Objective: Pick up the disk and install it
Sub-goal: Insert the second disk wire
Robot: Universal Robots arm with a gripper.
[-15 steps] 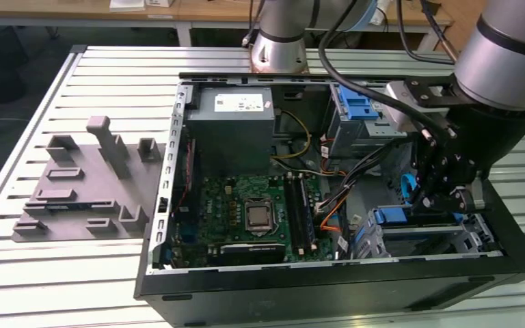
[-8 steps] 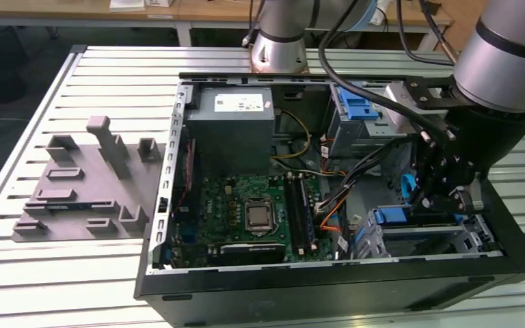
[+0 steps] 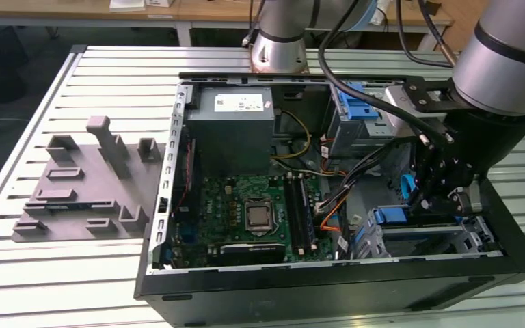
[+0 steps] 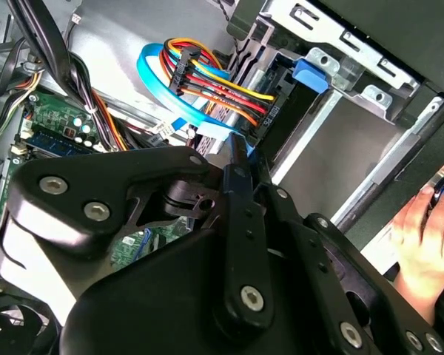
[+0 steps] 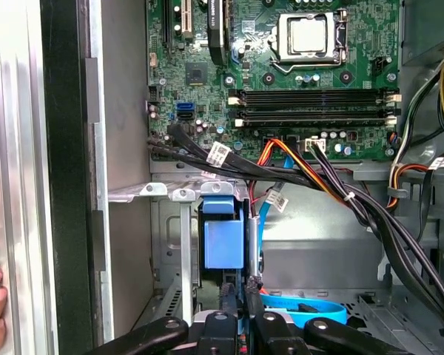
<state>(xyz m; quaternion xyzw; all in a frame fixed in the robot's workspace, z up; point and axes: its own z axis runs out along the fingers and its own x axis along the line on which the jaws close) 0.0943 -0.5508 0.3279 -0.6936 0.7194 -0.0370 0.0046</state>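
Observation:
The disk shows edge-on, as a thin strip of its blue bracket running out from between the fingertips; its silver body is hidden. My gripper is shut on the disk. In the second wrist view the black fingers meet on the same blue edge. In the exterior view the gripper hangs inside the open computer case at its right, and the disk lies in the metal drive bay. A blue plastic block sits in the bay frame right beside the disk.
A bundle of black, orange and yellow cables and a light blue flat cable cross close to the bay. The motherboard and the grey power-supply box fill the case's left. A person's hand rests at the case edge. A grey fixture lies on the table.

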